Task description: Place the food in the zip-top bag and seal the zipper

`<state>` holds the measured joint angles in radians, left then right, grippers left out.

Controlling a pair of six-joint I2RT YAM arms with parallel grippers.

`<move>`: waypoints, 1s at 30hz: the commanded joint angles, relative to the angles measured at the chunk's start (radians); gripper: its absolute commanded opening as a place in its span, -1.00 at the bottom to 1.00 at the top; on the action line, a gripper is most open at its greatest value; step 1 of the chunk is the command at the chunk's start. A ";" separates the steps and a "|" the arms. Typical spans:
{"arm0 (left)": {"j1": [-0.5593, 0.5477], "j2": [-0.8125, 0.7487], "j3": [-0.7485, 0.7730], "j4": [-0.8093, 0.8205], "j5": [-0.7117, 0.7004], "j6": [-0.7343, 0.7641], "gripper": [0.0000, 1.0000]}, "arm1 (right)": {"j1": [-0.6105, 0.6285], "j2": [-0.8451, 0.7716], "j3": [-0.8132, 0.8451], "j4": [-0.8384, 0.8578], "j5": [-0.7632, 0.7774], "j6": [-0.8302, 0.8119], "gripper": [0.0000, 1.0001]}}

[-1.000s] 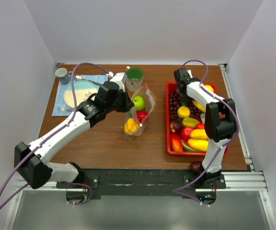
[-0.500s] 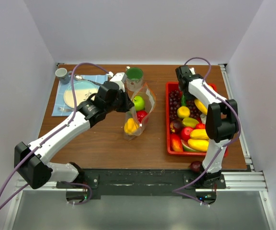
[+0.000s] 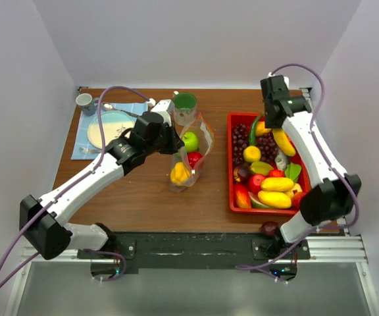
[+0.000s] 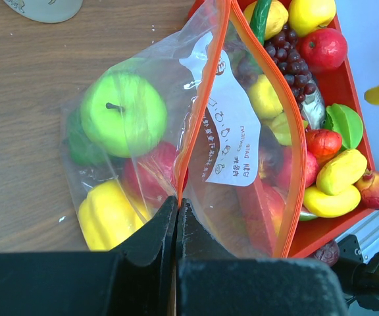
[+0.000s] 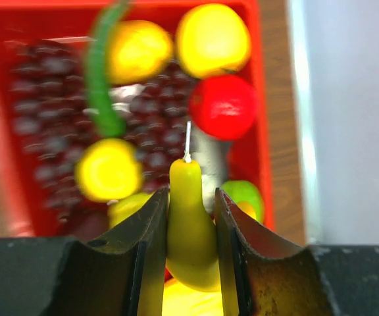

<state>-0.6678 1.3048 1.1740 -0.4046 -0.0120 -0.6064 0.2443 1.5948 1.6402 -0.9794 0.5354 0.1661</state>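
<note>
Holding a yellow fruit (image 5: 189, 243) clamped lengthwise, stem outward, the right gripper (image 5: 191, 195) hangs over the red tray (image 3: 231, 197). The bag (image 3: 201, 135) lies at its eight o'clock from above, rim pinched tight in the left gripper (image 4: 177, 205).

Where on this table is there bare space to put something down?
Bare table lies in front of the zip-top bag, left of the red tray. A smaller gap sits at the far edge between the green cup and the tray. The tray is packed with food; the blue mat is taken too.
</note>
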 commanded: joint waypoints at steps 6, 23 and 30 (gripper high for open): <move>0.008 -0.022 0.010 0.046 0.006 -0.003 -1.00 | 0.222 -0.251 0.082 0.100 -0.339 0.209 -0.87; 0.010 -0.042 0.016 0.036 -0.011 -0.016 -1.00 | 0.480 -0.193 -0.003 0.496 -0.439 0.550 -1.00; 0.010 -0.045 0.024 0.033 -0.011 -0.020 -1.00 | 0.498 -0.185 -0.086 0.450 -0.371 0.581 -1.00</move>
<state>-0.6678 1.2949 1.1740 -0.4049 -0.0147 -0.6136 0.7383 1.4357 1.5890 -0.5571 0.1143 0.6998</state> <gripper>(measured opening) 0.021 0.332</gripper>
